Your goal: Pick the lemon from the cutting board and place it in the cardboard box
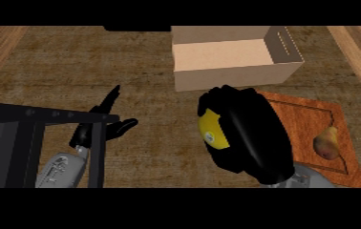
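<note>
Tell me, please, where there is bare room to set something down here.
The counter is bare left of the cardboard box, beyond the left hand. The box's floor is bare too. Crowded: the right hand holding the lemon beside the cutting board, which carries a brownish item.

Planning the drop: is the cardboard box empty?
Empty. The cardboard box is open-topped and only its bare floor shows; the lemon sits in the right hand, outside it.

Grey forearms [60, 171] carry glossy black robot hands [255, 137].
</note>
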{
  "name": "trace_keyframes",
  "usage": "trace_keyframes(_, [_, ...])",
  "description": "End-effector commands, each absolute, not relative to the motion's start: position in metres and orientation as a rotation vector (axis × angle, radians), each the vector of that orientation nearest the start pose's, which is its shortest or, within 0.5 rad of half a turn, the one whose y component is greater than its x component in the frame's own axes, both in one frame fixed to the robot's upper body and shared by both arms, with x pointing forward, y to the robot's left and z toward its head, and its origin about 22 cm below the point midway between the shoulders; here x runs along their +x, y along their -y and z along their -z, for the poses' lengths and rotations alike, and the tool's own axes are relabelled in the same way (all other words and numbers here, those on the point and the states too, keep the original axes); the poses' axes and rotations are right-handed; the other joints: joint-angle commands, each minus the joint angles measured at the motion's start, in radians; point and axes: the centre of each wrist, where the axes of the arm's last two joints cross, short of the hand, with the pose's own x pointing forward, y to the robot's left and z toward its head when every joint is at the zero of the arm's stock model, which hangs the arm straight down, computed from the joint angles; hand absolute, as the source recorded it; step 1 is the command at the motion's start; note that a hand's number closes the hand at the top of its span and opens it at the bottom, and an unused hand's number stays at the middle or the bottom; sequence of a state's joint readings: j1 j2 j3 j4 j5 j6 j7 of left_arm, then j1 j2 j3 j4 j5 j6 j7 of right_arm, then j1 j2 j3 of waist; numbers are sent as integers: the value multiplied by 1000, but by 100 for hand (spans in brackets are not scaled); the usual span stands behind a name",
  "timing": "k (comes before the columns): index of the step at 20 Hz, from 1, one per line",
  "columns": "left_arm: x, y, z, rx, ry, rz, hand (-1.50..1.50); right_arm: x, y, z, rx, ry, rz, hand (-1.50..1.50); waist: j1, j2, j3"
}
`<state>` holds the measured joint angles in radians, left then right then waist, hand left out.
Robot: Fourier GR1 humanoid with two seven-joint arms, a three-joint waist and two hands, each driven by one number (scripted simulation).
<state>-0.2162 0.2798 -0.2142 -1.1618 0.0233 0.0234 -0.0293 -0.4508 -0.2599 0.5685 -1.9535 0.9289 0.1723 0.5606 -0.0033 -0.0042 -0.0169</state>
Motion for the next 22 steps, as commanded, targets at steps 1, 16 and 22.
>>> trace_keyframes(1, [302, -210, -15, -30, 1568, 430, 0, 212, 115, -188, -871, 1831, -1020, 150, -11, -16, 18])
trace_keyframes(16, [303, -207, -16, -59, 1582, 484, 0, 251, 126, -257, -984, 1775, -819, 150, 28, 0, 16])
trace_keyframes(22, [304, -213, -18, -44, 1599, 491, 0, 286, 143, -255, -948, 1729, -813, 150, 29, 3, 18])
